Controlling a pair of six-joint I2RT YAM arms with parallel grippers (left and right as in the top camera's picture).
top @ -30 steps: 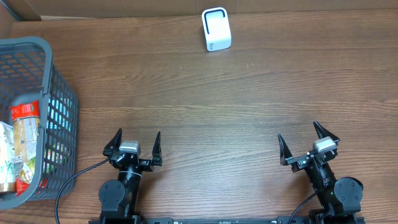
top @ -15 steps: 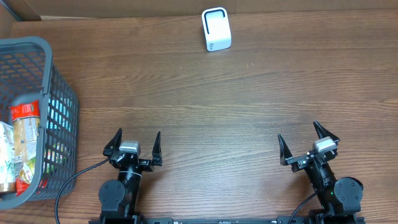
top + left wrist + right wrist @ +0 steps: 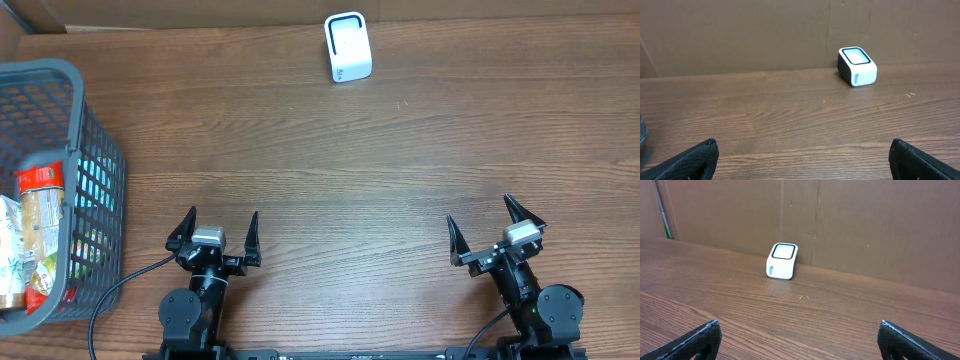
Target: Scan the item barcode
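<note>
A white box-shaped barcode scanner [image 3: 348, 47] stands at the far edge of the wooden table; it also shows in the left wrist view [image 3: 857, 66] and the right wrist view [image 3: 782, 261]. Packaged items [image 3: 36, 230], one with a red label, lie in the grey basket [image 3: 100, 150] at the left; no barcode is readable. My left gripper [image 3: 218, 229] sits near the front edge, open and empty. My right gripper [image 3: 482, 226] sits at the front right, also open and empty. Both are far from the scanner and the items.
A brown cardboard wall [image 3: 740, 35] runs behind the table. A black cable [image 3: 115, 290] trails from the left gripper's wrist past the basket. Bare wood table [image 3: 350, 170] lies between the grippers and the scanner.
</note>
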